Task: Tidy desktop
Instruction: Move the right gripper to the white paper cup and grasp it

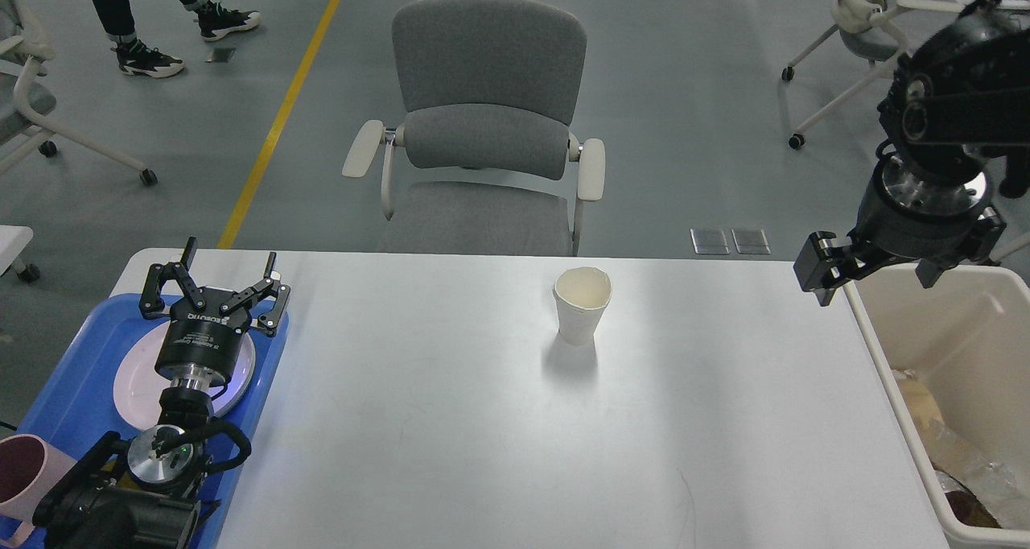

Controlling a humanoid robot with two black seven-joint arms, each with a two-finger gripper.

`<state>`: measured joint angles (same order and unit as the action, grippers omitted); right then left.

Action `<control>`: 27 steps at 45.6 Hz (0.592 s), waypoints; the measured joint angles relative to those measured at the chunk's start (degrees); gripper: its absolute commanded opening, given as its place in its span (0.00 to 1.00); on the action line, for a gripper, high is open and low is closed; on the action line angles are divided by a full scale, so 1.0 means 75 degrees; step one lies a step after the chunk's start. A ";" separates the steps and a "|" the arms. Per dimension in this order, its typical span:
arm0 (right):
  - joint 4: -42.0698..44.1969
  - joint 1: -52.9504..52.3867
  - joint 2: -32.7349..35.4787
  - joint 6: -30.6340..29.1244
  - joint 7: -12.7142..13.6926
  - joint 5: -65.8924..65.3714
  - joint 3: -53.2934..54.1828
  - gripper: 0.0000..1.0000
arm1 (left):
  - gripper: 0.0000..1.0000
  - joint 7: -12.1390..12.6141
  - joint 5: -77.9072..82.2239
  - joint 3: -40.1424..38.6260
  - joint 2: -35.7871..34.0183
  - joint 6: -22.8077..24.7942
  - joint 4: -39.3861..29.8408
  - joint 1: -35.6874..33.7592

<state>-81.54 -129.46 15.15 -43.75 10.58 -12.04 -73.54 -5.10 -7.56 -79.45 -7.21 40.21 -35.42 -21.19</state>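
Observation:
The white desktop (483,428) fills the lower part of the head view. A white paper cup (582,306) stands upright on it, right of centre and near the far edge. My left gripper (213,275) hovers open over the blue tray at the desktop's left end, holding nothing. My right gripper (875,279) hangs open above the far left corner of the beige bin, fingers pointing down and spread, nothing between them. It is well to the right of the cup.
A blue tray (48,404) at the left holds a white plate (133,384) and a pink mug (20,472). The beige bin (966,332) at the right edge contains crumpled waste. A grey office chair (483,130) stands behind the desktop.

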 measured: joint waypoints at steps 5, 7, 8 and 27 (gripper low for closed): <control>-0.0301 -0.0456 -0.0341 0.0116 -0.0009 0.0616 0.0051 1.00 | 0.96 0.0000 0.0000 0.0000 0.0000 -0.0005 0.0001 0.0010; -0.0358 -0.0574 -0.0520 0.0192 -0.0013 0.0926 0.0051 1.00 | 0.96 0.0000 0.0000 0.0000 0.0000 -0.0005 0.0002 0.0011; -0.0374 -0.0628 -0.0592 0.0236 -0.0013 0.1068 0.0054 1.00 | 0.96 0.0000 0.0000 0.0000 0.0000 -0.0006 0.0003 0.0011; 0.0186 0.0385 -0.0973 0.1318 -0.0039 0.1737 0.0726 1.00 | 0.96 0.0000 0.0001 -0.0001 0.0001 0.0007 0.0003 0.0006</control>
<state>-80.15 -126.58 7.86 -33.86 10.29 0.99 -68.09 -5.10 -7.56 -79.45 -7.21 40.26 -35.40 -21.14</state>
